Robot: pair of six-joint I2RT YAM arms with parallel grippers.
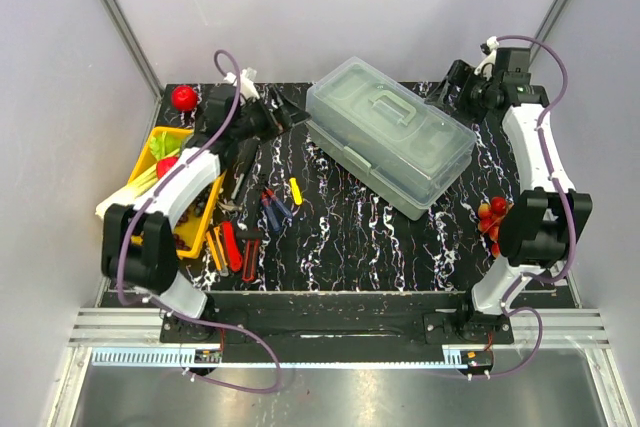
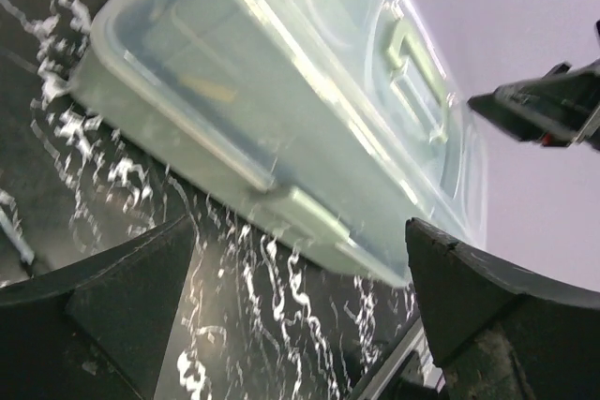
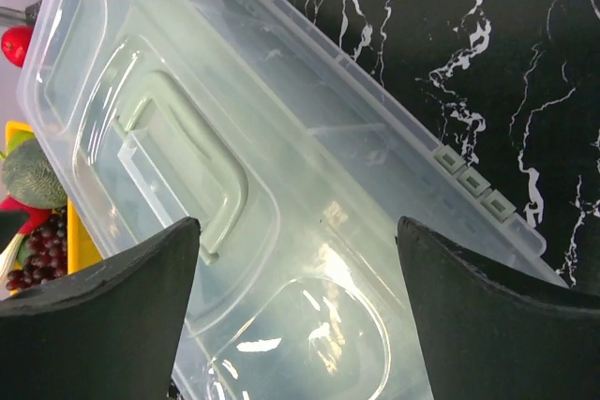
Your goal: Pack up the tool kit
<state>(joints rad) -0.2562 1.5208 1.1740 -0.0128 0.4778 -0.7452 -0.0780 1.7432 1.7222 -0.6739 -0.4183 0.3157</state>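
One toolbox (image 1: pixel 390 134) out there, one clear lid (image 1: pixel 350 92) on it, one handle (image 3: pixel 202 175) in that lid, and one front latch (image 2: pixel 302 213) showing. Loose beside it: one yellow-handled tool (image 1: pixel 295 190), one red-handled tool (image 1: pixel 231 245), one orange-handled tool (image 1: pixel 215 251) and a blue-handled pair (image 1: pixel 273 209) — one tool or two, hard to call. The rest of the heap is too tangled to count. One yellow tray (image 1: pixel 165 134). One red ball (image 1: pixel 184 97). One cluster of small red fruit (image 1: pixel 491 217) — pieces too small to count.
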